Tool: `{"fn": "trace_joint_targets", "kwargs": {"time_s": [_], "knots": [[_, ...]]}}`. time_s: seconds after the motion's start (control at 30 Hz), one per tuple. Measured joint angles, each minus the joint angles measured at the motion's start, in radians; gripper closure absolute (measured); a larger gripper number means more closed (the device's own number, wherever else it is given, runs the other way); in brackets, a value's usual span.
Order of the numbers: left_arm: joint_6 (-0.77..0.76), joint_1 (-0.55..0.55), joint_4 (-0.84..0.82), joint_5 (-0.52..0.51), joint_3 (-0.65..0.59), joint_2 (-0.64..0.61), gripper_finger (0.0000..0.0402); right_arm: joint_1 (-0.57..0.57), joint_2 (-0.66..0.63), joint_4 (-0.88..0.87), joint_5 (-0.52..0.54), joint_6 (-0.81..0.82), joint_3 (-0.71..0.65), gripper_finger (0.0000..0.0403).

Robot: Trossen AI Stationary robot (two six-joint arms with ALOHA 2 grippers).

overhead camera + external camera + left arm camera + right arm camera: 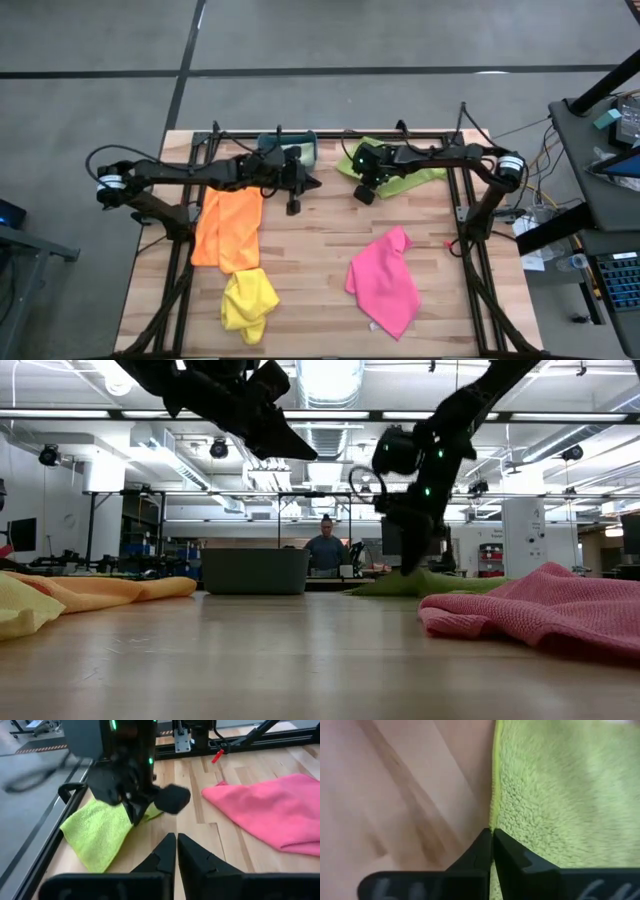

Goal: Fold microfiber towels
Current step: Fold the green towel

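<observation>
Right end effector (364, 193) was down at the near edge of the lime towel (392, 170), fingers brought together. The right wrist view showed the tips meeting right at the towel's hem, bench (395, 795) wood on one side, pile on the other. Whether the hem was truly pinched or the tips closed just beside it could not be settled from this close view; probably a thin pinch.

Left end effector (294, 205) hung above the bench, closed and empty, just to the left of the lime towel and well to the right of the orange towel (228, 228).

Other towels, placed from the lime one: pink (385, 280) nearer the front, yellow (248, 303) front-left beyond the orange. The teal bin (288, 148) sat just left of the lime towel at the back edge.

Step in hand, by my reading: taking the first corner of the lime towel. Next move calls for a lift to test the hold, then dragging the towel onto open bench for flattening.
</observation>
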Motion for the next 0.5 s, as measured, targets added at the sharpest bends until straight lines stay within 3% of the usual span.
{"fn": "trace_joint_targets", "kwargs": {"time_s": [0.2,0.5], "knots": [[0.025,0.000,0.044,-0.005,-0.052,0.008,0.0331,0.029,-0.087,0.004,-0.128,-0.009,0.035,0.0394],[0.026,-0.001,0.415,-0.026,-0.170,0.129,0.0212,0.088,-0.136,0.019,-0.129,0.007,0.095,0.0394]]}}
